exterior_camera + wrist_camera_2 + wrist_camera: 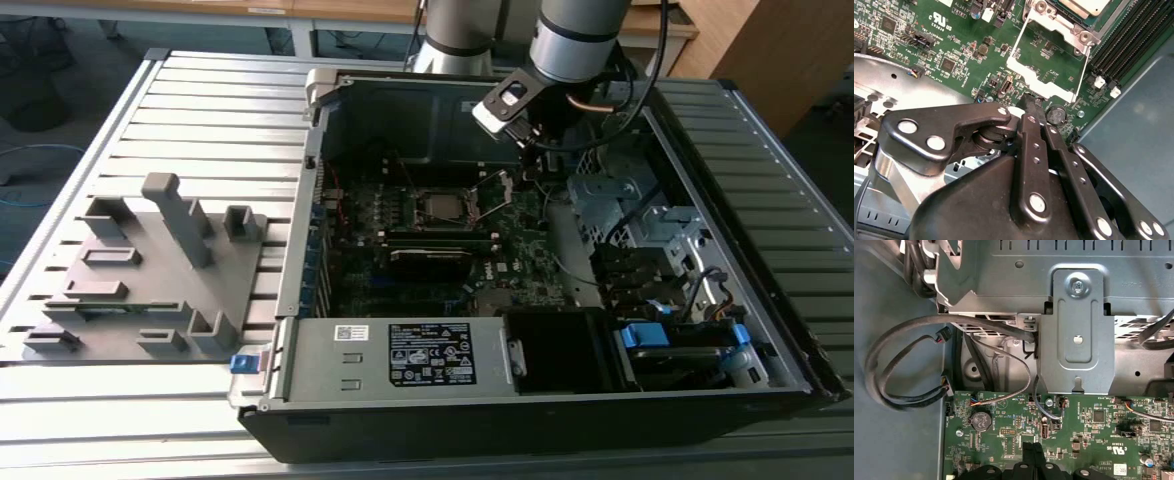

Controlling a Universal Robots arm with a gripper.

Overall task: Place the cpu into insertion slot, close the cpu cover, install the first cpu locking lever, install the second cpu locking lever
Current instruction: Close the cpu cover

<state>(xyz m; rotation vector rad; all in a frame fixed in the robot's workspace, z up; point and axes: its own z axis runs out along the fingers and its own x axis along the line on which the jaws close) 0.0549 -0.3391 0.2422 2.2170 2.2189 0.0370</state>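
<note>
A big black open computer box [534,425] lies on the grey ribbed metal counter [214,90]. Inside it, the small flat silver square cpu [445,206] sits in the square black insertion slot [423,200]. Beside the slot, the thin silver cpu cover [1040,77] frame is flipped open. The black end effector [1032,102] is pinched narrow, holding nothing I can see, with its tip right by the cover's edge.

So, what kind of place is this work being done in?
Probably a robotics lab or test workshop. An opened desktop computer case lies on a slatted metal table, a robot arm reaches down into it, and wooden desks stand behind the table.
</note>
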